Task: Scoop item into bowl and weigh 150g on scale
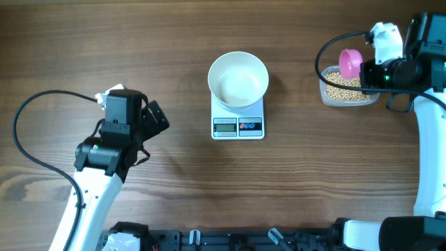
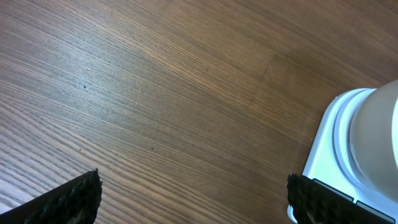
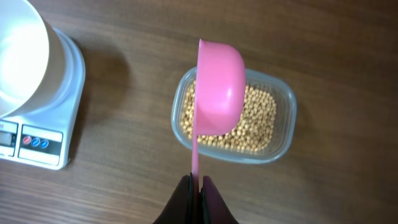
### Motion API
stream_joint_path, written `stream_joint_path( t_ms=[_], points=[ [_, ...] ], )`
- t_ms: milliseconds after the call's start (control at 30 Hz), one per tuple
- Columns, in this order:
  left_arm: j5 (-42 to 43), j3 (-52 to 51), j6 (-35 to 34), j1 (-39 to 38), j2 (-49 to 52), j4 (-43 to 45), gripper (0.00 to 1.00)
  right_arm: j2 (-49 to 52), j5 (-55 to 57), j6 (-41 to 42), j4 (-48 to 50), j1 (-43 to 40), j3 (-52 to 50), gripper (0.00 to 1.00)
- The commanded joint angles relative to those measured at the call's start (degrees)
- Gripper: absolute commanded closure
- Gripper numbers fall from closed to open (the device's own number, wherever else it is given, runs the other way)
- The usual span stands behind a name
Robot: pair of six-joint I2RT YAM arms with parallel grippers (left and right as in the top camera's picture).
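The white bowl [image 1: 238, 79] stands empty on the white scale [image 1: 237, 122] at mid-table. Tan beans [image 1: 343, 81] fill a clear container [image 1: 348, 96] at the far right. My right gripper [image 3: 196, 180] is shut on the thin handle of a pink scoop [image 3: 219, 87], whose cup hangs over the beans [image 3: 258, 118]. The cup looks empty. My left gripper [image 1: 150, 117] is left of the scale, open and empty [image 2: 193, 186] over bare wood. The scale's corner [image 2: 329, 155] and the bowl's side [image 2: 379, 137] show at the right edge of the left wrist view.
The scale's display and buttons [image 1: 237, 126] face the table's front edge. Black cables loop beside each arm, one at the left [image 1: 28, 139] and one at the right [image 1: 322, 56]. A dark rail [image 1: 230, 240] runs along the front edge.
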Motion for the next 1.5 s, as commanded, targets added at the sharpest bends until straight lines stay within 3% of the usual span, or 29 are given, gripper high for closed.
stream_joint_path(
  t_ms=[0,267,433,533,700,800,867,1000,1167,1467],
  points=[
    [-0.76,0.04,0.04,0.39,0.22,0.44,0.00,0.11,-1.38,-0.96,1.73,-0.20,-0.44,0.96],
    [-0.07,0.04,-0.15,0.39,-0.68,12.17,0.00,-0.28,-1.55,1.46,5.88,-0.17,-0.37,0.96],
    [5.62,0.04,0.35,0.39,-3.37,10.78,0.00,-4.35,-1.62,8.39,5.88,-0.20,-0.26,0.96],
    [11.65,0.04,5.33,0.39,-4.85,10.75,0.00,-7.28,-1.62,11.26,5.68,-0.17,-0.26,0.96],
    [31.50,0.04,15.19,-0.46,-4.94,5.35,0.00,-14.84,-1.62,14.27,2.56,-0.17,-0.26,0.96],
    [32.28,0.04,15.26,-4.17,-1.84,-3.08,0.00,-17.70,-1.64,15.50,0.81,-0.17,-0.26,0.96],
    [33.09,0.04,13.90,-6.47,0.15,-3.26,0.00,-18.21,-1.62,15.50,0.37,-0.17,-0.28,0.96],
    [34.64,0.04,5.51,-9.16,3.13,4.68,0.00,-17.00,-1.60,15.30,1.05,-0.17,-0.28,0.96],
    [38.34,0.04,5.66,-9.42,5.40,21.66,0.00,-12.28,-1.62,13.57,0.92,-0.17,-0.28,0.96],
    [38.10,0.85,5.86,-14.86,18.91,26.25,0.00,-7.45,-6.78,6.34,1.16,-0.17,-0.28,0.96]
  ],
)
